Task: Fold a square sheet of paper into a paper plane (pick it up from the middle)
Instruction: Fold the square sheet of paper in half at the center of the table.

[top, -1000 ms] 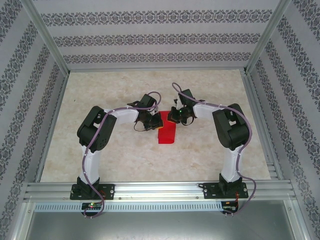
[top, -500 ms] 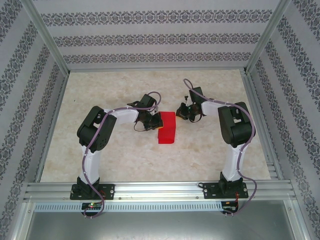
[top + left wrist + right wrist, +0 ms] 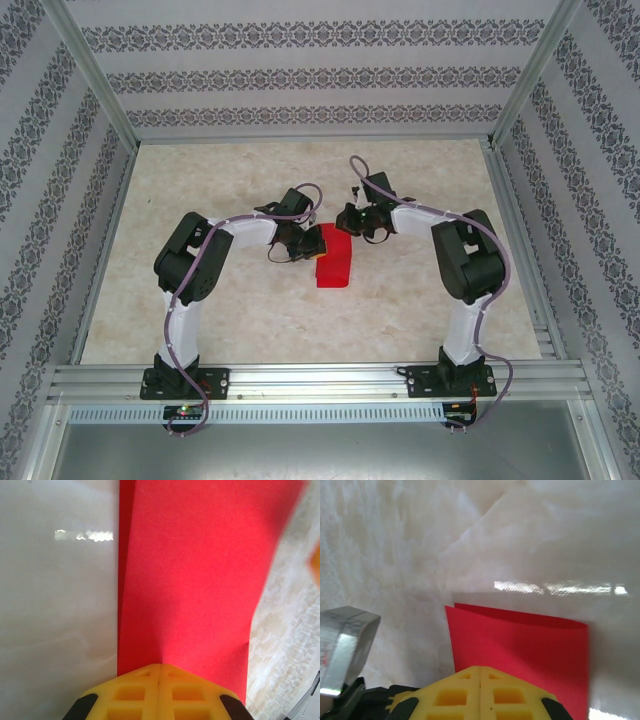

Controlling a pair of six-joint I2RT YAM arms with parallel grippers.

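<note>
From above, the square sheet of paper (image 3: 335,265) looked like a flat red strip between the grippers; the wrist views revealed two stacked layers. The left gripper (image 3: 159,680) was clenched on the edge of the sheet and the right gripper (image 3: 480,680) was clenched, grasping nothing, with the sheet directly ahead of its fingertips.
</note>
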